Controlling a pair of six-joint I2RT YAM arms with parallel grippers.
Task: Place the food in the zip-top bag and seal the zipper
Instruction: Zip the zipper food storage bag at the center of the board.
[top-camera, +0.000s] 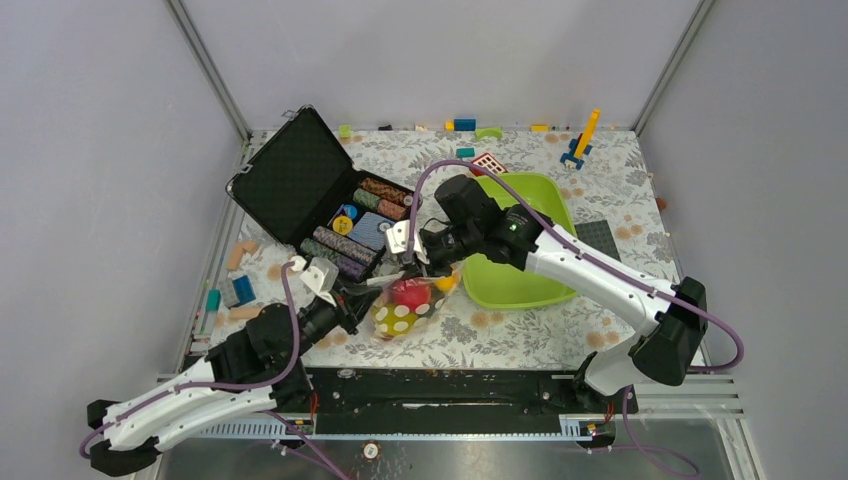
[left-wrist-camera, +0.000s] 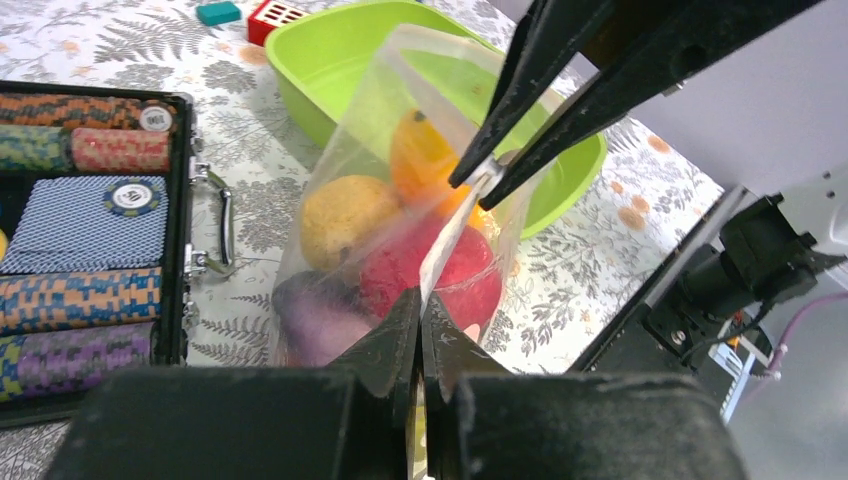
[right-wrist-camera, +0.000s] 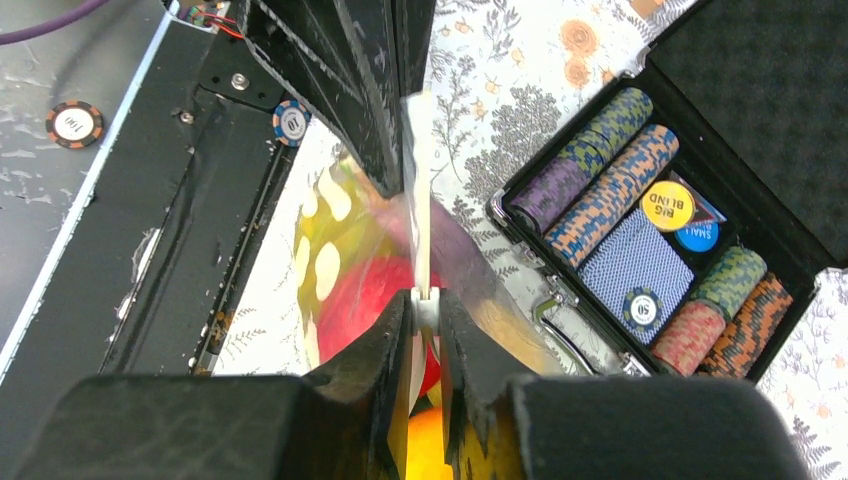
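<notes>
1. Top external: grey-walled booth, floral-print tablecloth (top-camera: 520, 335). Clear soft plastic zip-top bag (top-camera: 395, 320) between open black poker-chip case (top-camera: 300, 180) and lime-green plastic tray (top-camera: 510, 285), towards the front edge. Colourful toy food (top-camera: 408, 295) inside it; no loose food spotted on the cloth. Both at the bag's mouth: left gripper (top-camera: 372, 292), right gripper (top-camera: 415, 265).
2. Left wrist: left jaws closed tight on thin whitish zipper strip (left-wrist-camera: 445, 245); right jaws pinched shut on the same strip further along. Seen through the plastic: orange mango (left-wrist-camera: 425, 150), yellowish ball (left-wrist-camera: 345, 215), red apple (left-wrist-camera: 450, 275), purple eggplant (left-wrist-camera: 320, 315).
3. Right wrist: right jaws clamped on the strip, left jaws shut on it opposite, strip stretched between the two. Slider tab not made out.
4. Judged: loading looks done; sealing in hand. Cannot tell how much of the zipper is shut.
</notes>
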